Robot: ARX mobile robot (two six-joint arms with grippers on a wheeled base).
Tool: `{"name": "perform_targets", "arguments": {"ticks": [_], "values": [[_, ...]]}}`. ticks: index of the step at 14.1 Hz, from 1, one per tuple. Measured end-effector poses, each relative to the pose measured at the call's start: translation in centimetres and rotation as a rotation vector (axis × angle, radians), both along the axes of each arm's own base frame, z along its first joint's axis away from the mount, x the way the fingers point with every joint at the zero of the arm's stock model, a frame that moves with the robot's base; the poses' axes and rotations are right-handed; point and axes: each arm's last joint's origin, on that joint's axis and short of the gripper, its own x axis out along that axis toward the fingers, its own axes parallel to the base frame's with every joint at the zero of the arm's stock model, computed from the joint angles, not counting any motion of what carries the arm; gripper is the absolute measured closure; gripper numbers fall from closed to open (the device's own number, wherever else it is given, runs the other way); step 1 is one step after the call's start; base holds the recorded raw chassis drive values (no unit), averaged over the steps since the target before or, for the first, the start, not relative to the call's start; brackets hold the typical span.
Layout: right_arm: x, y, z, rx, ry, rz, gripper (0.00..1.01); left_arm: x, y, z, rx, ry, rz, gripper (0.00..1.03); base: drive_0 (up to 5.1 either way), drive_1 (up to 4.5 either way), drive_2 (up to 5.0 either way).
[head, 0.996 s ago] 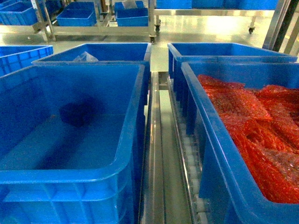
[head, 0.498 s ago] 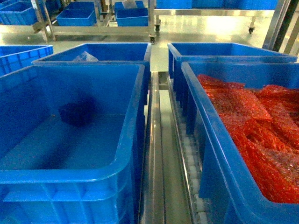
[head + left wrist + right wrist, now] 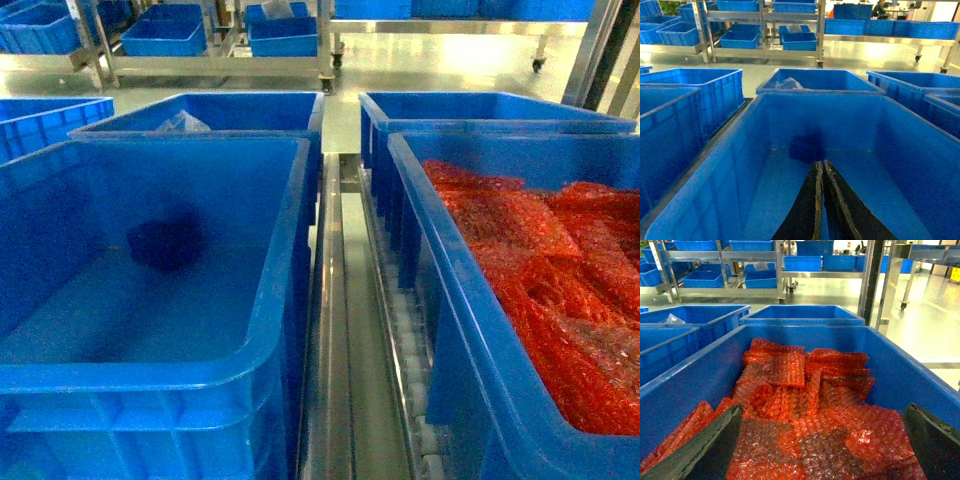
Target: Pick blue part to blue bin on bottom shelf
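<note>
The blue bin (image 3: 285, 300) is the large crate at the left in the head view, and it fills the left wrist view (image 3: 765, 125). The blue part shows in the head view and the left wrist view. It (image 3: 165, 240) lies on the bin's floor near the far wall. My left gripper (image 3: 820, 162) hangs over the bin's inside, its black fingers pressed together, and I see nothing between them. My right gripper (image 3: 824, 410) stands wide open above the crate of red bagged pieces (image 3: 805, 405). Neither gripper shows in the head view. The bottom shelf's steel centre rail (image 3: 335, 330) runs between the two crates.
The crate with red bubble-wrap bags (image 3: 450, 330) stands at the right. White rollers (image 3: 410, 370) line the track beside it. Two more blue crates (image 3: 220, 110) (image 3: 480, 108) stand behind, one holding a clear bag (image 3: 182, 123). Racks with blue bins (image 3: 165, 35) are across the aisle.
The shadow by the blue part on the blue bin's floor has shifted slightly and changed shape. My left gripper has moved a little and closed.
</note>
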Motion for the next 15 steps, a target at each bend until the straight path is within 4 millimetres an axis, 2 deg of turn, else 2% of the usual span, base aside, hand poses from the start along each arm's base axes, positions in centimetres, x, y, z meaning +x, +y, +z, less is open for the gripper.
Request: {"name": "perform_targets", "arguments": {"ticks": [9, 10, 11, 15], "values": [[0.0, 0.0, 0.0, 0.000, 0.000, 0.000, 0.03, -1.4, 0.0, -0.1, 0.000, 0.002, 0.000, 1.01, 0.0, 0.00, 0.0], [0.0, 0.0, 0.0, 0.000, 0.000, 0.000, 0.03, -1.9, 0.0, -0.6, 0.000, 0.050, 0.000, 1.01, 0.0, 0.00, 0.0], [0.0, 0.0, 0.0, 0.000, 0.000, 0.000, 0.03, -2.4, 0.0, -0.5, 0.000, 0.022, 0.001, 1.01, 0.0, 0.00, 0.0], [0.0, 0.0, 0.0, 0.000, 0.000, 0.000, 0.03, -2.4, 0.0, -0.4, 0.002, 0.014, 0.000, 1.01, 0.0, 0.00, 0.0]]}}
